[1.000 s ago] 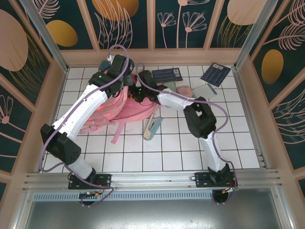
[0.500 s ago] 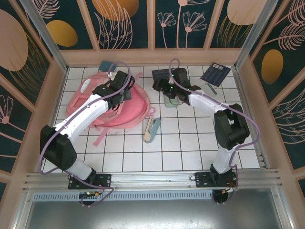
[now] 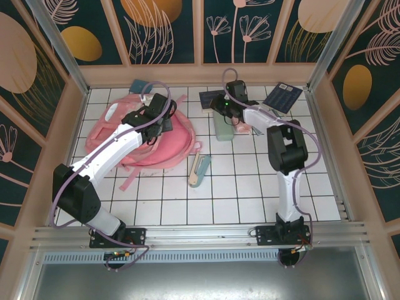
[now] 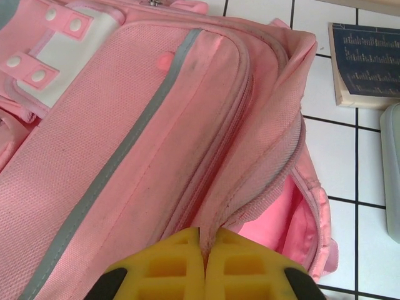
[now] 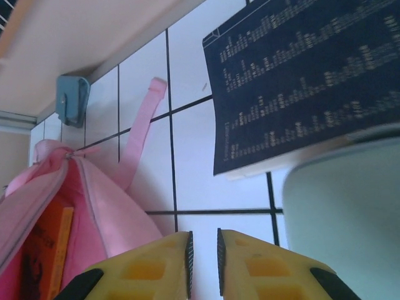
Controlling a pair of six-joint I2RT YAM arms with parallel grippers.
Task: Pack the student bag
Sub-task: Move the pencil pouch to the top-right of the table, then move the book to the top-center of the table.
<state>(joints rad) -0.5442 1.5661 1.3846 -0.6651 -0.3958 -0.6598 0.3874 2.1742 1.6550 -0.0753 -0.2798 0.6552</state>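
Note:
The student bag [image 3: 140, 134] is a big pink backpack lying flat at the back left, its grey strip and white patches plain in the left wrist view [image 4: 125, 144]. My left gripper [image 3: 165, 123] is shut on the fabric edge beside the bag's zipper [image 4: 203, 232], and the main pocket gapes open to the right of it. An orange book [image 5: 50, 250] shows inside the bag's mouth [image 5: 69, 206]. My right gripper [image 3: 220, 111] hovers over bare tile [image 5: 203, 236] between the bag and a dark blue book [image 5: 300, 81]. Its jaws stand a narrow gap apart with nothing between them.
A pale green box [image 3: 224, 127] lies just right of the right gripper, against the dark blue book [image 3: 215, 98]. A second dark book [image 3: 282, 97] sits back right, a small blue item [image 3: 139, 85] by the back wall, and a beige and teal case [image 3: 199, 170] near mid-table.
The right arm has pulled out of the bag and swung back right to the dark book, its jaws narrowing. The bag has settled flat. The left gripper keeps its hold.

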